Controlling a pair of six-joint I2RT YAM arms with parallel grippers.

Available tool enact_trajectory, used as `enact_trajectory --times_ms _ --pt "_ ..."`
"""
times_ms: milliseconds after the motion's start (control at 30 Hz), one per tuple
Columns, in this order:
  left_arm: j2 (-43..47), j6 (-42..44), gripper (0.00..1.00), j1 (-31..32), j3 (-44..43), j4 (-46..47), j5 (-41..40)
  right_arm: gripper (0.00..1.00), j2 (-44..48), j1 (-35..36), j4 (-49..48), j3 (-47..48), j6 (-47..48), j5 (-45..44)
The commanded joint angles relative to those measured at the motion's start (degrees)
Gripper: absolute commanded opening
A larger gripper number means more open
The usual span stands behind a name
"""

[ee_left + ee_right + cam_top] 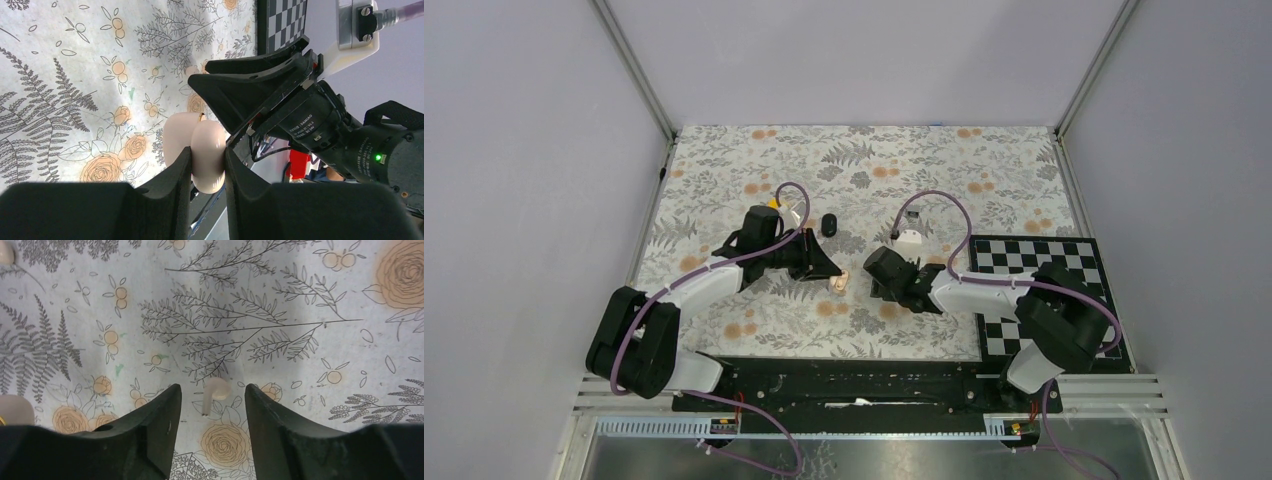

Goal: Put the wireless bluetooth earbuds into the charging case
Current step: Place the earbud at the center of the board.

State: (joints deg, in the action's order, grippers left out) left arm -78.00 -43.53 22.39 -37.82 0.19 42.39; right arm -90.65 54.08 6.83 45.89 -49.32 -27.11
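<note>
Left gripper (207, 153) clamps the peach charging case (208, 142). The right gripper (212, 388) stands apart around a pale earbud (218, 389) on the tabletop (280, 280). The right arm's motor (320, 127) reads DAMIAO.

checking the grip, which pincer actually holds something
The left pincer, shut on the peach charging case; the right pincer stands open around a pale earbud, not touching it.

The left jaws are hiding part of the peach shell (207, 145) from me; overhead, the small black oval (829, 224) is showing too small to identify.
</note>
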Motion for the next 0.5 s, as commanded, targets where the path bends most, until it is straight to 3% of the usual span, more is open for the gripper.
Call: enact_trajectory --times_ms 0,167,467 --pt "0.16 0.81 0.00 -0.06 -1.26 1.31 -0.31 0.57 1.32 -0.25 -3.30 0.39 0.48 3.49" --pt "-0.33 1.44 0.00 -0.12 -1.56 0.80 -0.29 0.28 4.70 -0.29 -5.03 -2.61 1.14 2.42" --pt "-1.22 1.90 0.00 -0.12 -1.98 0.38 0.31 0.26 2.74 -0.30 -2.29 -0.85 1.24 2.73"
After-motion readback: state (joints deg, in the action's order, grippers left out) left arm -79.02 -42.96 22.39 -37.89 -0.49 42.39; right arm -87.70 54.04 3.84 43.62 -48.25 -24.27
